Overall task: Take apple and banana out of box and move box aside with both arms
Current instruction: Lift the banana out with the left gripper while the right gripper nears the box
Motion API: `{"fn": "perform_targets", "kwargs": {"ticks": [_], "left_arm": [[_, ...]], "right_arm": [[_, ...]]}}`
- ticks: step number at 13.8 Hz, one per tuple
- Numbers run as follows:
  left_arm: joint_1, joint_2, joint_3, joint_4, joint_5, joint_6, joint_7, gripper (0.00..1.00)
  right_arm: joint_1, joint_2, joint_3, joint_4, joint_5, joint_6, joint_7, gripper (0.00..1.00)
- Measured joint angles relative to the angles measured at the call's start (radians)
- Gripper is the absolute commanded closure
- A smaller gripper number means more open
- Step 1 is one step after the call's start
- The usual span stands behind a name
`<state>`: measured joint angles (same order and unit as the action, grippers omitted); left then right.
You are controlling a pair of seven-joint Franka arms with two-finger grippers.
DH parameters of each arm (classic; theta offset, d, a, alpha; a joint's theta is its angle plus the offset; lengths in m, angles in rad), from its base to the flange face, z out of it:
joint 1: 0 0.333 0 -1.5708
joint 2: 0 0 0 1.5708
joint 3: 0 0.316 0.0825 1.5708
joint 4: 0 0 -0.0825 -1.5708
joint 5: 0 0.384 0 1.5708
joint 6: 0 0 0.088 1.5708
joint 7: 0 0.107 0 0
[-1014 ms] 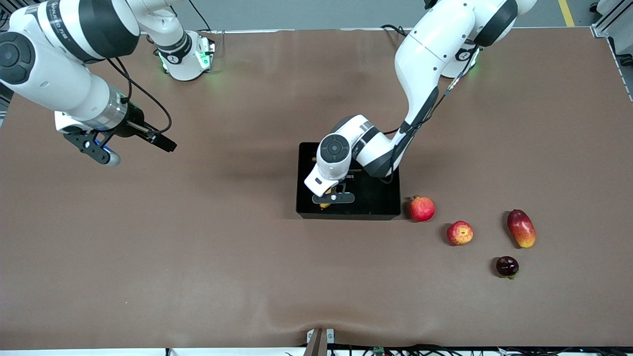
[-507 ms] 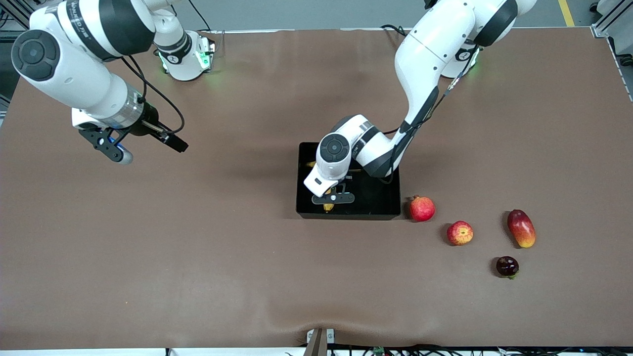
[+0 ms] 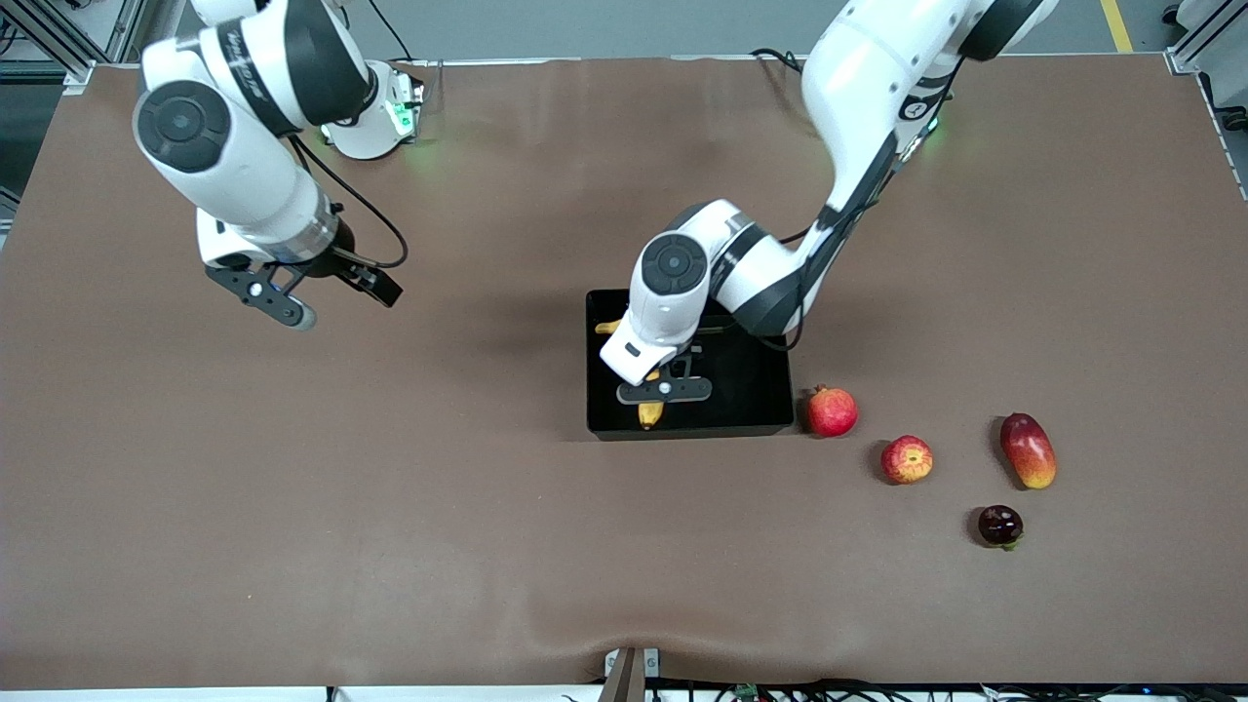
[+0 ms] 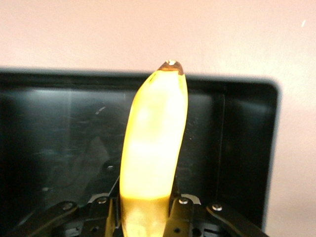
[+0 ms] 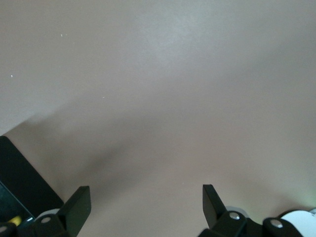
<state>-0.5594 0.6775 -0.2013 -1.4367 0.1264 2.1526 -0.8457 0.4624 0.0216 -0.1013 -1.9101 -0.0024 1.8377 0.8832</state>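
The black box (image 3: 751, 385) stands mid-table. My left gripper (image 3: 663, 390) is over it, shut on the yellow banana (image 3: 650, 413), whose two ends stick out from under the wrist. In the left wrist view the banana (image 4: 153, 148) runs out from between the fingers (image 4: 180, 217) over the box floor (image 4: 59, 138). The red apple with yellow patches (image 3: 907, 459) lies on the table toward the left arm's end, nearer the front camera than the box. My right gripper (image 3: 336, 302) is open and empty over bare table toward the right arm's end; its wrist view (image 5: 145, 197) shows a box corner (image 5: 19, 180).
A pomegranate (image 3: 832, 410) lies right beside the box's corner. A red-to-yellow mango (image 3: 1028, 449) and a small dark purple fruit (image 3: 1000, 525) lie farther toward the left arm's end. The brown table cloth (image 3: 390, 507) covers the whole table.
My right arm has swung toward the box, its gripper still open. My left wrist has risen slightly over the box, and more of the banana shows under it.
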Motion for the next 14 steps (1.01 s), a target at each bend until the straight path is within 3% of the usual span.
{"fn": "perform_targets", "kwargs": {"ticks": [4, 8, 14], "left_arm": [[0.077, -0.116, 0.003, -0.002, 0.000, -0.135, 0.034, 1.00], [0.223, -0.174, 0.006, -0.017, 0.001, -0.281, 0.215, 1.00], [0.528, -0.218, 0.008, -0.184, 0.002, -0.262, 0.496, 1.00]], "right_arm": [[0.022, 0.021, 0.002, -0.033, 0.000, 0.156, -0.137, 0.00], [0.079, 0.089, 0.006, -0.020, 0.027, 0.249, -0.234, 0.00], [0.192, 0.245, 0.012, 0.065, 0.068, 0.364, -0.302, 0.00]]}}
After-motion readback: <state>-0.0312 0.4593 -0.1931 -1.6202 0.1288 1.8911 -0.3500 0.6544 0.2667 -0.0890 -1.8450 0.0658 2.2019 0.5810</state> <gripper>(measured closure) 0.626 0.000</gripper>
